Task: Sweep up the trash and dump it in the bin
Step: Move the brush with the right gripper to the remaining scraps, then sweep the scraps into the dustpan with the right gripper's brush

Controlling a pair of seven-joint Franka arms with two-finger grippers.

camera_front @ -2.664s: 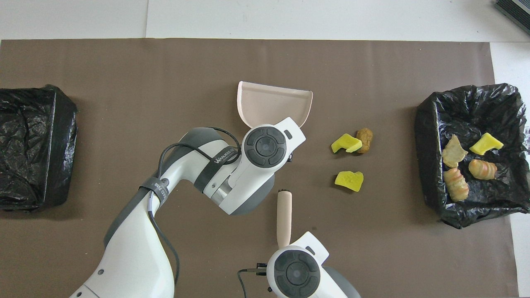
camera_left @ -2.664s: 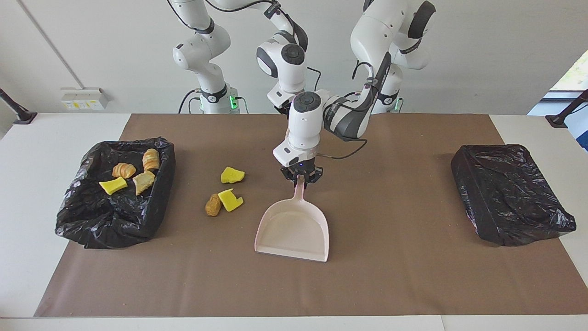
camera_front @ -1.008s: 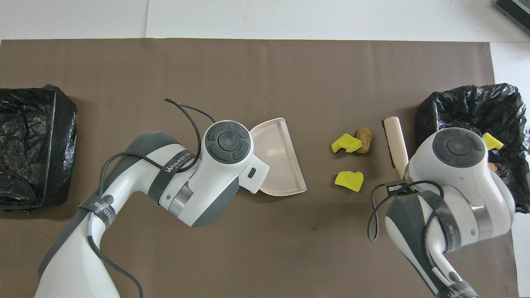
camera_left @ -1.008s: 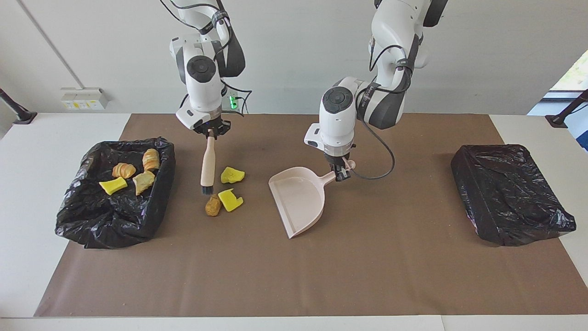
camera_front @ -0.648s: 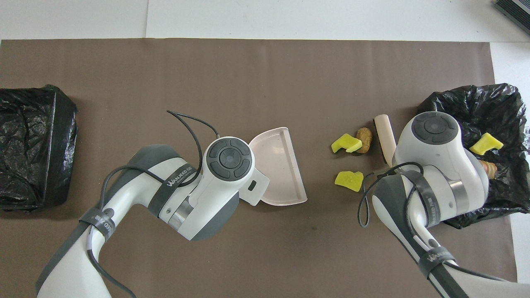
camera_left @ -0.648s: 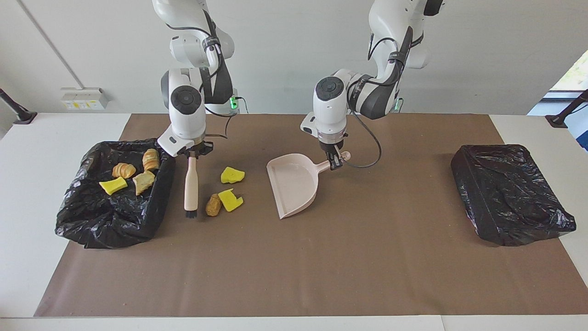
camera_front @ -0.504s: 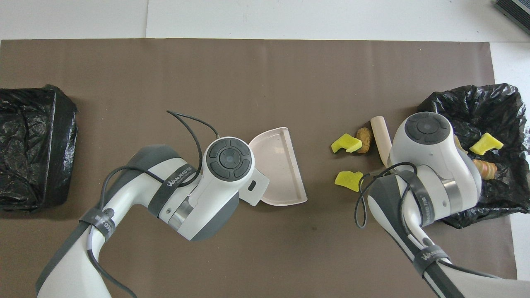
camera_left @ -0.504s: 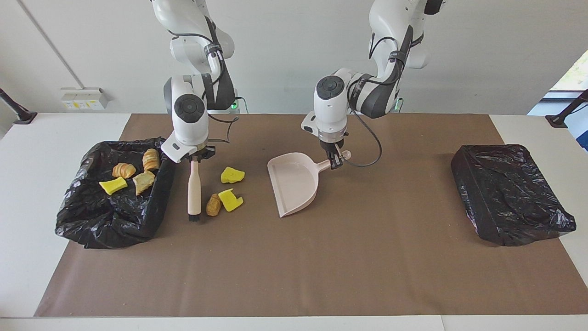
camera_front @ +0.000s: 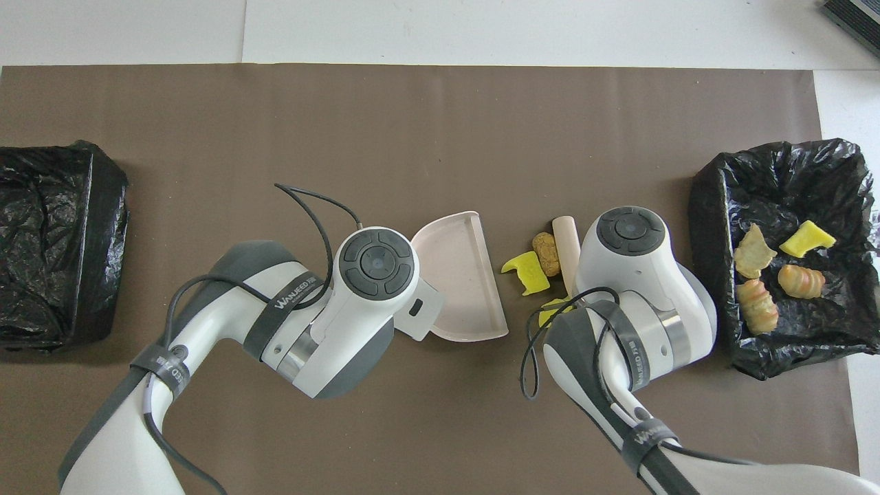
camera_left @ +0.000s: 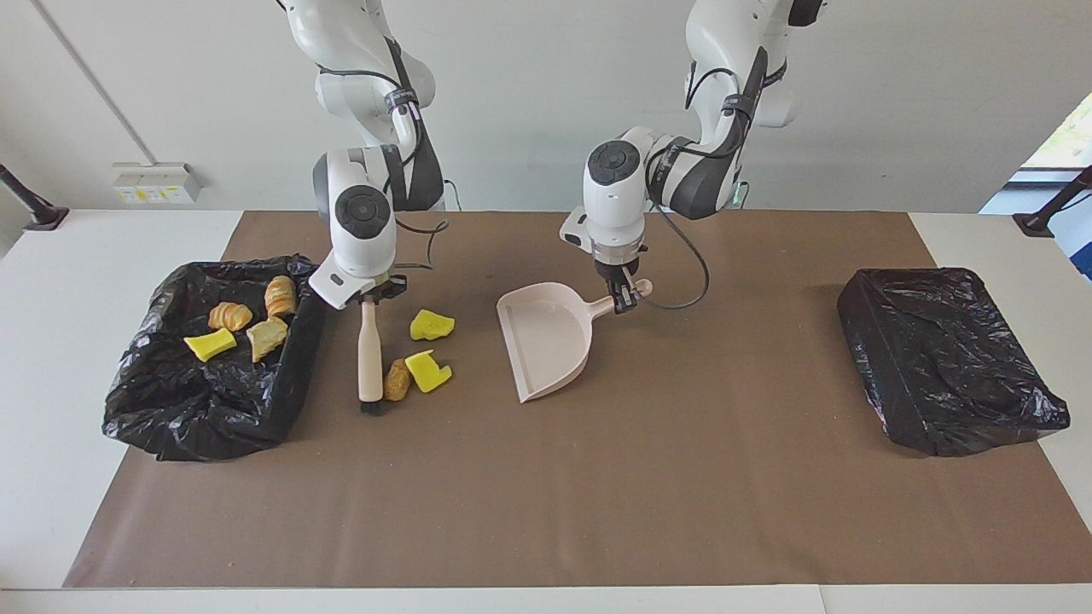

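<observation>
Surface: brown mat (camera_left: 546, 512) over a white table (camera_left: 51, 256), pale wall at the robots' end.
Right gripper (camera_left: 373, 294): fingers clamped on the top of a brush (camera_left: 370, 354), which reaches out at a low slant with its dark bristles on the mat.
Brush position: between the bin at the right arm's end and the loose trash, its handle touching the brown lump (camera_left: 397, 380).
Left gripper (camera_left: 625, 300): fingers closed on the handle of a pink dustpan (camera_left: 550, 337); the pan sits on the mat near the middle, its open mouth turned toward the trash.
Trash on mat: the brown lump and two yellow chunks (camera_left: 431, 326), lying between brush and dustpan; one chunk (camera_front: 526, 269) touches the lump, and none is in the pan.
Trash in bin: four pieces, two croissant-like lumps (camera_front: 801, 281), one tan piece (camera_left: 266, 337) and one yellow chunk (camera_left: 210, 344).
Bins: black-lined bin (camera_left: 145, 401) at the right arm's end holds those pieces; second black-lined bin (camera_left: 947, 367) at the left arm's end.
</observation>
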